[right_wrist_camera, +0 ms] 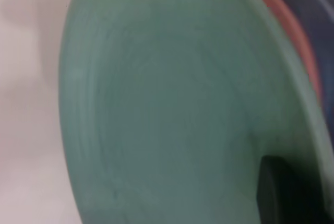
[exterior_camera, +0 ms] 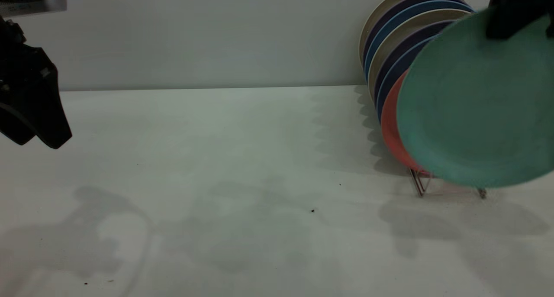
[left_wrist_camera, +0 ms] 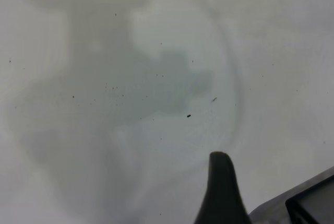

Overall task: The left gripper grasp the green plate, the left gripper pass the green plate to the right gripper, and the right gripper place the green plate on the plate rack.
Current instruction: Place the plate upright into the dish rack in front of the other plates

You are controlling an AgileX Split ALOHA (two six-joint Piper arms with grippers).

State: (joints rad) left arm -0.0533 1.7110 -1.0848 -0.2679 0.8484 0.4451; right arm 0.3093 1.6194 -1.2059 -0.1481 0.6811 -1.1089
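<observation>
The green plate (exterior_camera: 471, 111) hangs on edge at the right, just in front of the salmon-pink plate (exterior_camera: 389, 119) at the front end of the plate rack (exterior_camera: 419, 182). The right gripper (exterior_camera: 515, 17) is shut on the plate's upper rim, at the top right. In the right wrist view the green plate (right_wrist_camera: 167, 109) fills the picture, and one black finger (right_wrist_camera: 284, 195) lies on its face. The plate's lower edge is close above the rack's rails; I cannot tell if it touches. The left gripper (exterior_camera: 37, 142) hangs open and empty above the table at the far left. One of its fingers (left_wrist_camera: 222, 187) shows over bare table.
Several plates, dark blue (exterior_camera: 391, 78) and cream (exterior_camera: 381, 15), stand on edge in the rack behind the salmon one, against the back wall. The rack's front wire foot (exterior_camera: 481, 193) shows below the green plate. The white table (exterior_camera: 242, 180) carries a few dark specks.
</observation>
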